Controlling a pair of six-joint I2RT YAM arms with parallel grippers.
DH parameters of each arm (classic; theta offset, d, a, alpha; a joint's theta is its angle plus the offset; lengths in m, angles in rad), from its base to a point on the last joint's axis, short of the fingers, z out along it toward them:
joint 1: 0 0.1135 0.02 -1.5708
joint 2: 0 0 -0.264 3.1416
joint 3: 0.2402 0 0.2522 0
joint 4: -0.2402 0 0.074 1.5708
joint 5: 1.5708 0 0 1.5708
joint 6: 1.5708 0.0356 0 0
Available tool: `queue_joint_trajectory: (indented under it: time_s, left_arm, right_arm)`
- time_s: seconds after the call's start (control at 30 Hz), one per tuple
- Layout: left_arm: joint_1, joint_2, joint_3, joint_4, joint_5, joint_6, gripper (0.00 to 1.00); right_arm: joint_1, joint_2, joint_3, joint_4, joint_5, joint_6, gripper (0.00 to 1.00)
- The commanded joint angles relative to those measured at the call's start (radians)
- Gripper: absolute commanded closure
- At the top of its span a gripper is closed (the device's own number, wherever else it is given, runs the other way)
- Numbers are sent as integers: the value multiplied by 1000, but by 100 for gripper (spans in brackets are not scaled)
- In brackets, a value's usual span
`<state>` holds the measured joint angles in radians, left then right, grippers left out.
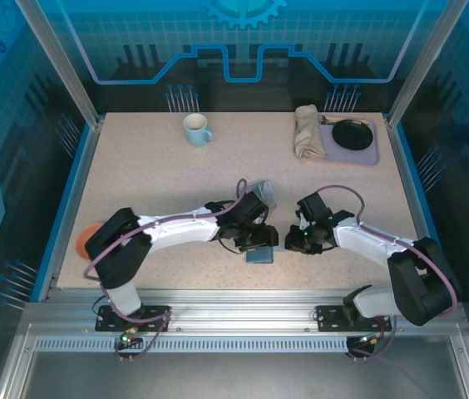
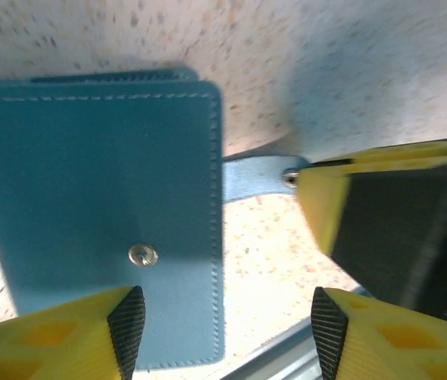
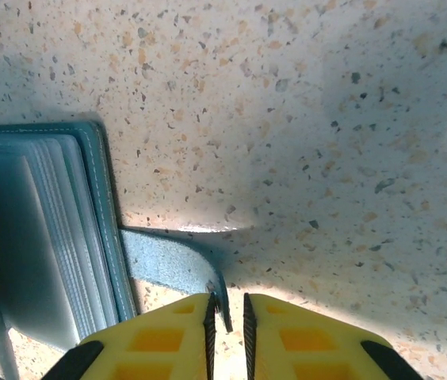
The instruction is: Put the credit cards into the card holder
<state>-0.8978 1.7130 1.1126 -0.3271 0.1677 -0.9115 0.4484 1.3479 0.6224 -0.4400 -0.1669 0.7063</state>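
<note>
Left gripper (image 2: 225, 321) hangs wide-jawed over the partly open card holder (image 2: 97, 190), gripping nothing. The holder's strap (image 3: 168, 257) ends in the narrow gap of the right gripper (image 3: 228, 313); whether those fingertips pinch it or merely flank it is unclear. Any tug there could drag or flip the soft, unbraced holder across the table (image 1: 151, 183).
</note>
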Motion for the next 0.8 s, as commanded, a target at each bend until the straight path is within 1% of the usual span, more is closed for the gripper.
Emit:
queue_joint_trajectory:
  time_s: [0.0,0.1,0.27,0.47,0.77]
  left_arm:
    - [6,-96,-27,-44,-83,31,37]
    - [25,-124,-59,-57,-86,36,37]
    - [44,-140,-117,-53,-91,22,37]
    - [47,-118,-125,-58,-91,16,37]
    - [49,-85,-112,-54,-80,10,37]
  right_arm:
    - [-18,-19,2,-4,-23,5,81]
    - [-21,-21,5,-6,-30,5,83]
    - [-29,-48,11,-27,-26,-1,81]
    - [-50,-58,9,-28,-50,-15,83]
    - [-49,-23,8,-4,-80,-20,81]
